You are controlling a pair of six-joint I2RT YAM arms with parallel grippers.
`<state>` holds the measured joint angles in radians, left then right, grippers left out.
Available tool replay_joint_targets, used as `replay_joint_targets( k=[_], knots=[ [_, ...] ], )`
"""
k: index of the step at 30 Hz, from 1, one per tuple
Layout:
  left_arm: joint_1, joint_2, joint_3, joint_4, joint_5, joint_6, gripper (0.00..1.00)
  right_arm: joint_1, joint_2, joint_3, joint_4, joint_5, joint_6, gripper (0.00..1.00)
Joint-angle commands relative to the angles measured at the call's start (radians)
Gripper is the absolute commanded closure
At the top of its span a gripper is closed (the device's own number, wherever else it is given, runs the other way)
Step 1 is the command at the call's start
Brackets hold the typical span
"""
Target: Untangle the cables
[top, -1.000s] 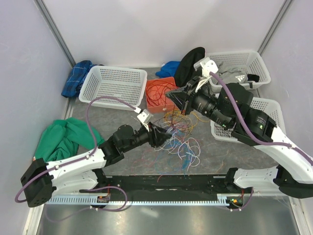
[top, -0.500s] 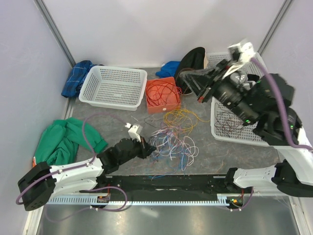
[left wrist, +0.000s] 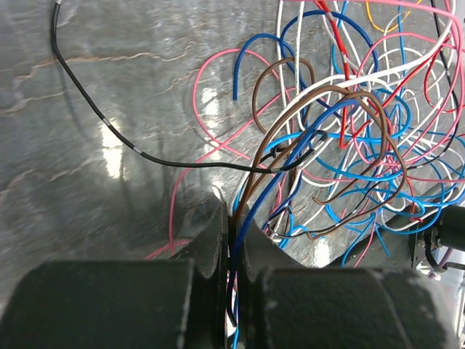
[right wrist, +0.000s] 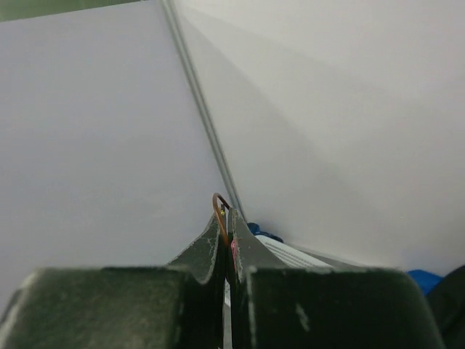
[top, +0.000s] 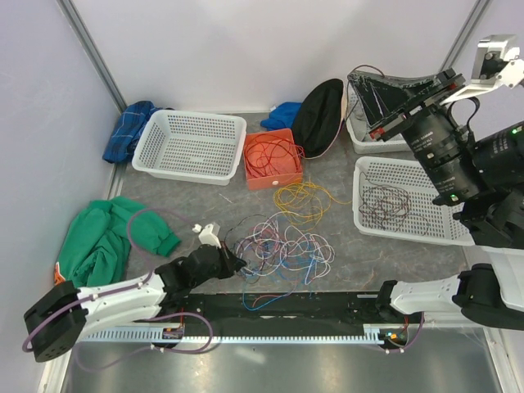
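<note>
The cables (top: pixel 282 246) lie tangled mid-table, toward the near side. Left gripper (top: pixel 236 264) sits low at their left edge — jaws pinched tight on brown and blue strands. Right gripper (top: pixel 354 79) is raised far right — clamped on a brown wire (right wrist: pixel 218 207).

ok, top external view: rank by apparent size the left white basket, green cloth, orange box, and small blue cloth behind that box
1. left white basket and green cloth: these look about alike, so I am not ranking them.
2. orange box
3. small blue cloth, clearly the smallest, though it is also farthest back.
</note>
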<state>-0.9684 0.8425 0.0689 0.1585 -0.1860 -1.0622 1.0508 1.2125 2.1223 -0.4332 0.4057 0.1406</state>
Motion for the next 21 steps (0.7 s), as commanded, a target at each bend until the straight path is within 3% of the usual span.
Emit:
replay_joint_targets(
  k=[1, 9, 15, 21],
  knots=[
    [-0.003, -0.13, -0.041, -0.137, -0.066, -0.028, 0.98, 0.0, -0.013, -0.045, 0.033, 0.169, -0.064, 1.0],
    [-0.001, -0.405, -0.017, -0.292, -0.104, 0.016, 0.98, -0.002, 0.005, -0.129, 0.091, 0.651, -0.301, 1.0],
    [-0.003, -0.514, -0.03, -0.341, -0.093, 0.019, 0.98, -0.064, -0.03, -0.245, 0.163, 0.743, -0.342, 1.0],
    [-0.003, -0.51, -0.038, -0.327, -0.076, 0.033, 0.98, -0.216, -0.08, -0.413, 0.136, 0.725, -0.239, 1.0]
  ],
)
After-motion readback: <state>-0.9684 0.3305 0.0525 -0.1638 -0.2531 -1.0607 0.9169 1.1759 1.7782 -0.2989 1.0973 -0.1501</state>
